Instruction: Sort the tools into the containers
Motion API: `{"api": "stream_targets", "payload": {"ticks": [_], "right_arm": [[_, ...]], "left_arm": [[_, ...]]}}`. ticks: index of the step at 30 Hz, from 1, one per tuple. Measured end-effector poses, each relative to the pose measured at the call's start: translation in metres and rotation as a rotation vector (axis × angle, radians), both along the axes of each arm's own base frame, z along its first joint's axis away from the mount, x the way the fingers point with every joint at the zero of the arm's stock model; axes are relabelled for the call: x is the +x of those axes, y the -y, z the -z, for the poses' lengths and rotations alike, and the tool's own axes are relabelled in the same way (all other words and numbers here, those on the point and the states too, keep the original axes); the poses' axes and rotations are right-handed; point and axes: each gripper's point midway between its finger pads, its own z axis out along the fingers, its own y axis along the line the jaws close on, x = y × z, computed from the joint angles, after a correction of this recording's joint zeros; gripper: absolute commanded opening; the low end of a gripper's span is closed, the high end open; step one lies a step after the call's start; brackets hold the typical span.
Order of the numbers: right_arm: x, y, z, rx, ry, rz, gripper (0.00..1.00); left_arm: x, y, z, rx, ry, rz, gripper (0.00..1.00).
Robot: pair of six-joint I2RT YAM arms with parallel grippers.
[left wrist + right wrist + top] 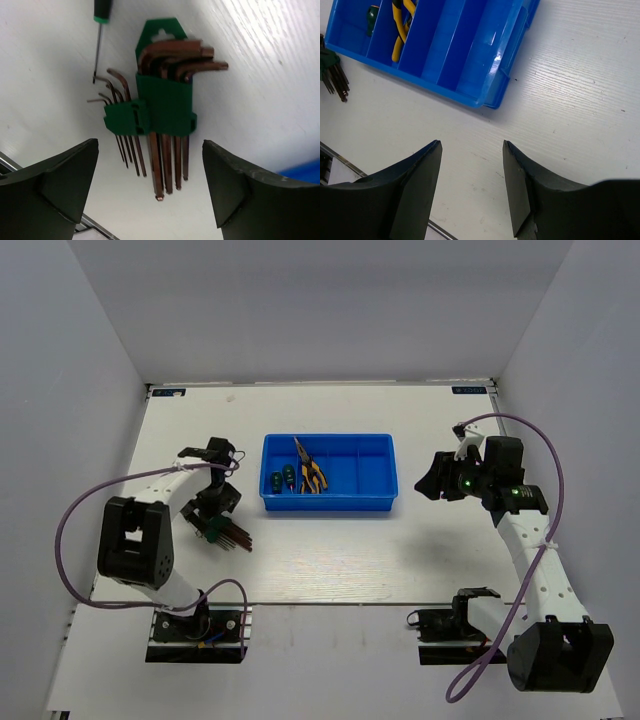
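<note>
Above the table (330, 570), in the top external view, the left gripper (213, 515) is hovering over the hex keys (230, 534), left of the blue tray (330, 503). The tray is holding pliers (310, 470) and screwdrivers (283, 480). In the left wrist view, its fingers (60, 180) are standing spread, gripping nothing. In the right wrist view, the right gripper (471, 150) is hanging spread and empty beside the tray.
</note>
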Motion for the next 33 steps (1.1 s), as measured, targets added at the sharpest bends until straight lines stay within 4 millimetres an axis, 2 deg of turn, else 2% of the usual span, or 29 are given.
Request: {"api": "stream_targets", "payload": {"ticks": [5,9,22,33], "right_arm": [[-0.001,-0.001,-0.001,0.011,-0.002,-0.007,0.58],[-0.001,-0.001,-0.002,0.019,-0.002,-0.012,0.58],[-0.006,-0.003,-0.001,0.034,-0.018,-0.024,0.58],[-0.003,0.004,-0.001,0.042,-0.019,0.002,0.58]], "left_arm": [[-0.001,-0.009,0.017,-0.010,-0.050,-0.003,0.96],[0.000,-0.009,0.030,-0.040,-0.072,0.002,0.98],[0.003,-0.007,0.036,-0.090,-0.024,0.038,0.98],[-0.001,-0.008,0.036,-0.086,-0.022,0.048,0.98]]}}
